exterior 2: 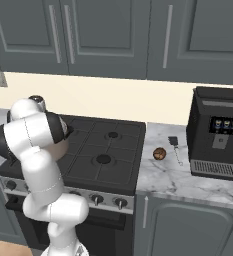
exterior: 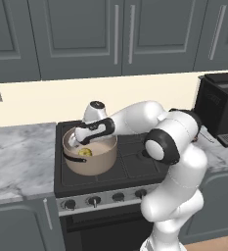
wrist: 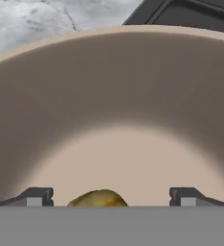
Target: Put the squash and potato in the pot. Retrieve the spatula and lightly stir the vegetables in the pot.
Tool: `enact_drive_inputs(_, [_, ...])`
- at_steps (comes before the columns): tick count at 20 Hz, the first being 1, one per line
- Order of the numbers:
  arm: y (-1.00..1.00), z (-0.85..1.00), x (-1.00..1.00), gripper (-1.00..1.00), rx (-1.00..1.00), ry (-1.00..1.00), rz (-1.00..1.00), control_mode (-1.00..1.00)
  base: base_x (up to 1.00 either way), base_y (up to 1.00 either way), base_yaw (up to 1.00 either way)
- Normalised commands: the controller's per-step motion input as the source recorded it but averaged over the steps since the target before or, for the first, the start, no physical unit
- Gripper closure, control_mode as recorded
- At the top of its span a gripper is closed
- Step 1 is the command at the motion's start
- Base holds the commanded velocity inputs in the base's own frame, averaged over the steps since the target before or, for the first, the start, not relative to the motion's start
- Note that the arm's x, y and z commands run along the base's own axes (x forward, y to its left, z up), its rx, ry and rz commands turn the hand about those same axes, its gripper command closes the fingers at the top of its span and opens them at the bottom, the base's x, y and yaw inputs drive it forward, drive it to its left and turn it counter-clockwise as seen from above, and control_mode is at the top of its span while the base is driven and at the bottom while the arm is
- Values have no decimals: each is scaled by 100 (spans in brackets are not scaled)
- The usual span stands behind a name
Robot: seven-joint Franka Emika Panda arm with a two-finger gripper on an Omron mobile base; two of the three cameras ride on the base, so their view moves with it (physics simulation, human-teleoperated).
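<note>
Two fingertips of my gripper (wrist: 111, 196) stand wide apart inside the pot (exterior: 93, 165), gripping nothing; the squash (wrist: 98, 198) lies on its floor between them. Well away, the potato (exterior 2: 159, 153) sits on the counter (exterior 2: 188, 182) near the spatula (exterior 2: 175, 145).

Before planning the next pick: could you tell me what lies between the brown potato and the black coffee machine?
The slim dark-bladed spatula, on marble counter, right base view.
</note>
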Motion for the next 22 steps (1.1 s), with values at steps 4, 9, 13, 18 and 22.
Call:
enact_drive_inputs(4, [-5, 48, -15, -100, 0, 0, 15, -100, 0, 0, 0])
enact_drive_inputs(9, [-32, 50, -58, -100, 0, 0, 2, -100, 0, 0, 0])
enact_drive_inputs(13, [-47, 28, -73, -100, -1, -1, -1, -100, 0, 0, 0])
enact_drive_inputs(18, [-57, 18, -61, -100, 0, 0, 0, -100, 0, 0, 0])
enact_drive_inputs(22, [-66, 13, -50, -100, 0, 0, -5, -100, 0, 0, 0])
